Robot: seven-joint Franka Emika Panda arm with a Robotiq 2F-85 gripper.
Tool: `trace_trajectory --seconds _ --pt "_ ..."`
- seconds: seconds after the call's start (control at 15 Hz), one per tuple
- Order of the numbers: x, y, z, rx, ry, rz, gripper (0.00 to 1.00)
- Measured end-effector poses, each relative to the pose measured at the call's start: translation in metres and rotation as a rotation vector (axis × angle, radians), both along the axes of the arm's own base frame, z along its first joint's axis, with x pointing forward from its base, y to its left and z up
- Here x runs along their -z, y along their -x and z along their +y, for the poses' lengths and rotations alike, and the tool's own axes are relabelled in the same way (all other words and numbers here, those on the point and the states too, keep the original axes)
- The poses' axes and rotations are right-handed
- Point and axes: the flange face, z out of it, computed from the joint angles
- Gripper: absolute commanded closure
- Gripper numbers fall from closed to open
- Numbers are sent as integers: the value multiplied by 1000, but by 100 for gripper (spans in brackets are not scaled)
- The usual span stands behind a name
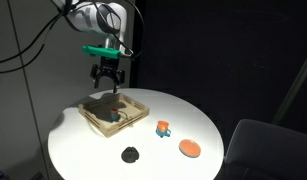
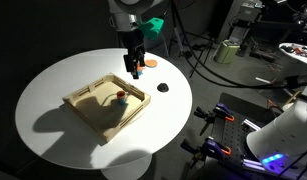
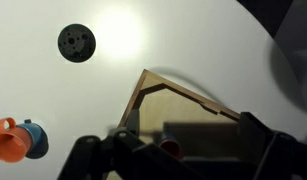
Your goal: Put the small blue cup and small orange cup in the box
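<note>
Spread wide and holding nothing, the hand [image 1: 108,80] hung high above the far left part of the wooden box [image 1: 115,112] in an exterior view. Its dark fingers [image 1: 99,72] pointed down from the white arm [image 1: 98,18]. In the wrist view the hand [image 3: 173,162] filled the bottom edge, one finger [image 3: 88,160] low on the left and its mate low on the right, with the box's near corner [image 3: 145,82] between them.

The box sat on the left half of the round white counter [image 1: 73,150], a shallow open tray with low walls. Inside it lay a small item [image 2: 121,97] showing red and blue, too small to name.

To the right of the box and nearer the front edge, a black round piece [image 1: 130,154] lay flat on the counter, well apart from the box. The wrist view showed it [image 3: 76,41] as a dark disc with small holes.

Further right stood the task's things, outside the box and on the bare counter. The small orange cup [image 3: 5,140] was stacked on top of the small blue cup [image 3: 35,140]. In an exterior view they read as one orange and blue shape [image 1: 163,127] near the box's right corner, not touching it.

Rightmost, an orange disc [image 1: 190,148] lay flat near the counter's edge, just beside the cups but apart from them.
</note>
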Motion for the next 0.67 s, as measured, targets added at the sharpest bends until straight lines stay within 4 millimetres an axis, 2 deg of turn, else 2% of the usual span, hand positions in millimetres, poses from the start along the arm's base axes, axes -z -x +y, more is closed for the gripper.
trace_trajectory --seconds 0.67 --pt "-33 35 -22 204 89 -64 0"
